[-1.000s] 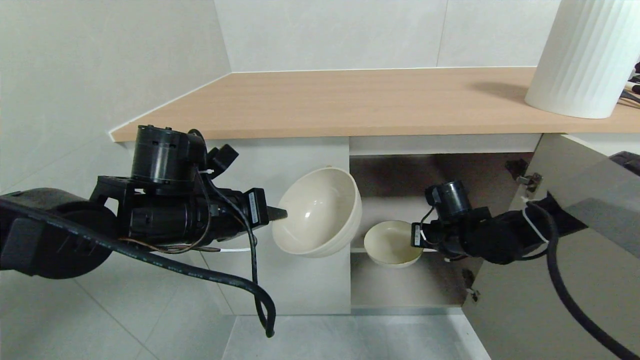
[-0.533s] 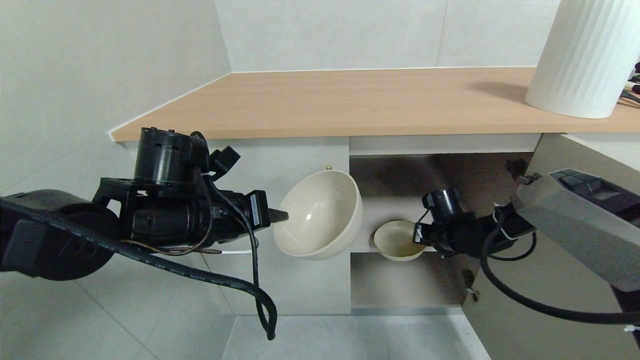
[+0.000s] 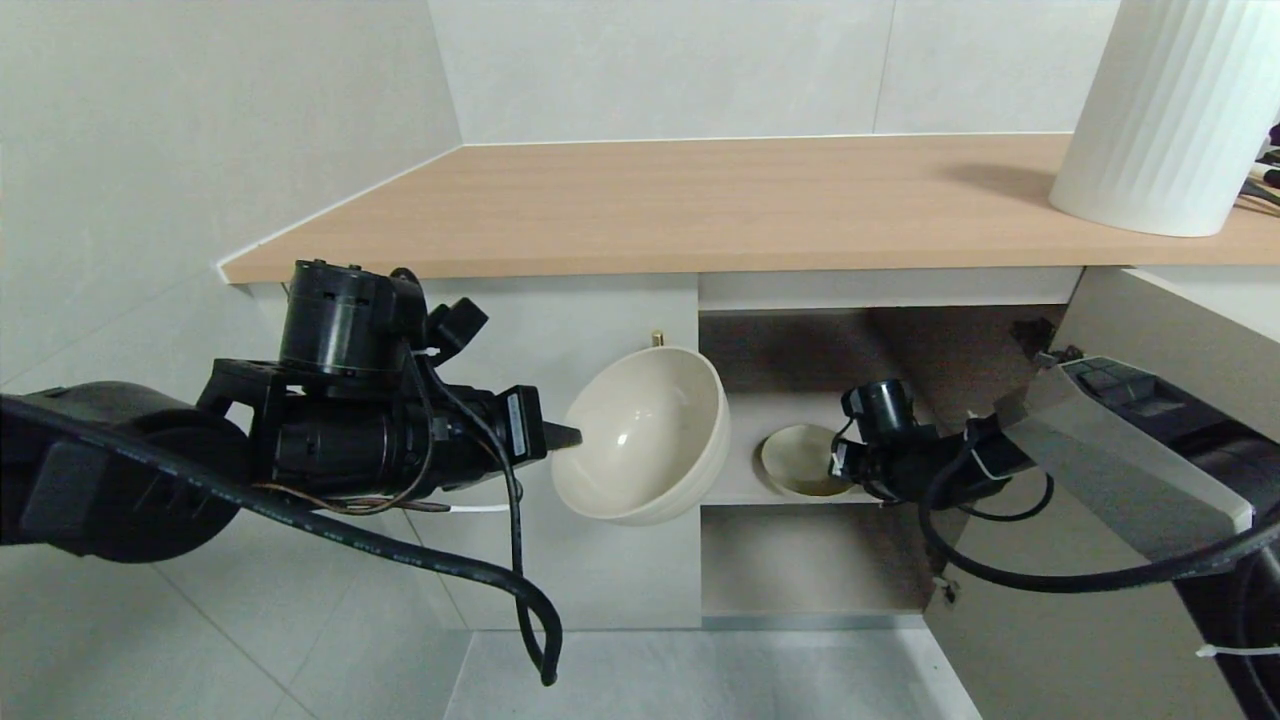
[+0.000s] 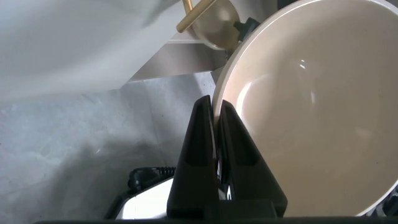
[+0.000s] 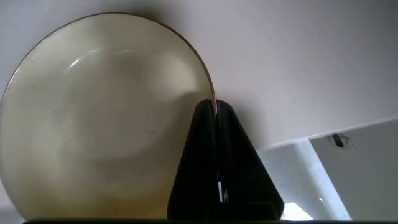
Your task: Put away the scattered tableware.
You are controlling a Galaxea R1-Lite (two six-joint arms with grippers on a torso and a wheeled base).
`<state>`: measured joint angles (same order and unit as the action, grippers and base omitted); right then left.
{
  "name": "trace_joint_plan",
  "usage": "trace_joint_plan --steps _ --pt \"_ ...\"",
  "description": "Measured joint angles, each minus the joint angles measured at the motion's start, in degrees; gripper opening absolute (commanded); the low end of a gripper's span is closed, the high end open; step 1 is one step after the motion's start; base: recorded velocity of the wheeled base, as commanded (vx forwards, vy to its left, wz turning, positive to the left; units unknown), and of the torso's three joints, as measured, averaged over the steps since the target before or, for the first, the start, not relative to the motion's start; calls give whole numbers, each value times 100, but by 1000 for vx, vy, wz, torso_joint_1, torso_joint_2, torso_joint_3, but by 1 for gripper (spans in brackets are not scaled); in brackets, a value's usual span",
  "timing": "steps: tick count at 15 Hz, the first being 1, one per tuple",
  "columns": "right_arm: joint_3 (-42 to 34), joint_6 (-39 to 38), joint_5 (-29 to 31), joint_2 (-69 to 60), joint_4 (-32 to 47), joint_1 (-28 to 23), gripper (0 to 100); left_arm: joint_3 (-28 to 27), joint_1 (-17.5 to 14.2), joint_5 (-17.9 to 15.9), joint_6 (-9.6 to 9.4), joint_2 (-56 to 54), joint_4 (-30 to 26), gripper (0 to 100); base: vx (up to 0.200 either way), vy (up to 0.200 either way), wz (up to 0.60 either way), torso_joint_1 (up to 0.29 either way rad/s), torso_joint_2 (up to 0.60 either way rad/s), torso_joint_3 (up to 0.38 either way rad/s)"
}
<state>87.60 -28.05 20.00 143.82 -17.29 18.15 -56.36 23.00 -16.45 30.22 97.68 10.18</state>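
Note:
My left gripper (image 3: 565, 436) is shut on the rim of a large cream bowl (image 3: 645, 436), held tilted in front of the closed left cabinet door; in the left wrist view its fingers (image 4: 214, 121) pinch that bowl's (image 4: 311, 118) edge. My right gripper (image 3: 838, 465) reaches inside the open cabinet and is shut on the rim of a small cream bowl (image 3: 800, 460), which hangs just above the middle shelf (image 3: 740, 490). In the right wrist view, the small bowl (image 5: 99, 118) sits against the pale cabinet interior, its rim between my fingers (image 5: 214, 112).
A wooden countertop (image 3: 700, 205) runs above the cabinet, with a ribbed white container (image 3: 1170, 110) at its right end. The cabinet's right door (image 3: 1150, 450) stands open beside my right arm. A brass knob (image 3: 657, 338) sticks out just above the large bowl. Grey floor tiles lie below.
My right arm has pushed the small bowl deeper into the cabinet, toward the back over the shelf. My left gripper and the large bowl shifted slightly right and down.

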Motion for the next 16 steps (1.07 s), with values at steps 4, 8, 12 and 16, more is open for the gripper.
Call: trace_joint_plan --steps 4,8,12,16 --pt "339 -44 241 179 21 -85 0 2 11 0 0 5 2 0 0 0 0 0 0 0" --pt "564 -107 279 295 7 -169 0 0 12 0 -1 13 0 0 0 0 0 0 0 0" --pt "655 -115 284 343 11 -204 0 2 15 2 -1 48 7 0 0 0 0 0 0 0" --pt "672 -112 285 352 18 -226 100 2 12 11 -9 88 7 0 0 0 0 0 0 0"
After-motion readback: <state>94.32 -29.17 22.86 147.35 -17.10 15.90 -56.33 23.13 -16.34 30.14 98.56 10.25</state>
